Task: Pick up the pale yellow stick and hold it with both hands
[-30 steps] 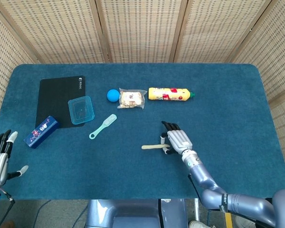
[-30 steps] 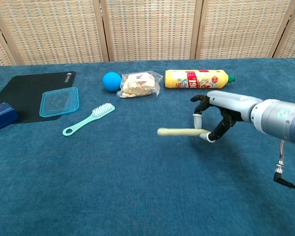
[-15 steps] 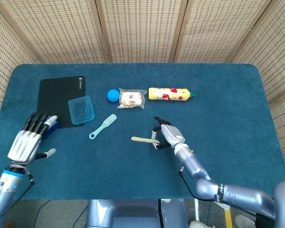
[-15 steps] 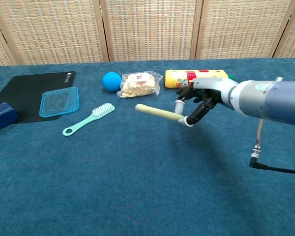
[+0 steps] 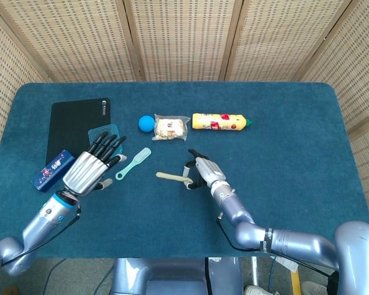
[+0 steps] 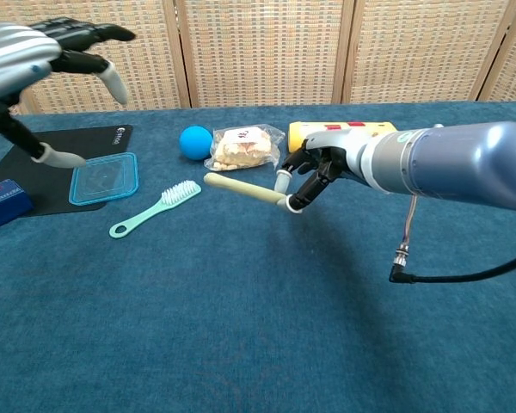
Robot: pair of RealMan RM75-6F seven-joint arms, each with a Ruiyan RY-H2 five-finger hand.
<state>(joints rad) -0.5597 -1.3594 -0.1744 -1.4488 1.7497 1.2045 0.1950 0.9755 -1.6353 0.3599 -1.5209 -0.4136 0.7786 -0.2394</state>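
Stick (image 5: 170, 177): pale yellow, held clear of the table (image 5: 307, 135), pinched at one end by the right hand (image 5: 200, 173); the free end points toward the robot's left, probably so the other hand can take it.

Right hand: thumb and a finger closed on the stick's end, the rest loosely curled; arm reaching in from the right in the chest view.

Left hand (image 5: 92, 167): fingers spread, holding nothing, raised above the table and well apart from the stick. Judged: first grasp made, second grasp not yet made; this hand must cross to the free end.

Brush (image 5: 133, 163): mint, lying between left hand and stick, under the likely path.

Also on the table: ball (image 5: 146, 123), snack bag (image 5: 170, 128), yellow bottle (image 5: 221, 121), clear lid (image 6: 104, 178), black mat (image 5: 71, 120), blue box (image 5: 51, 171).
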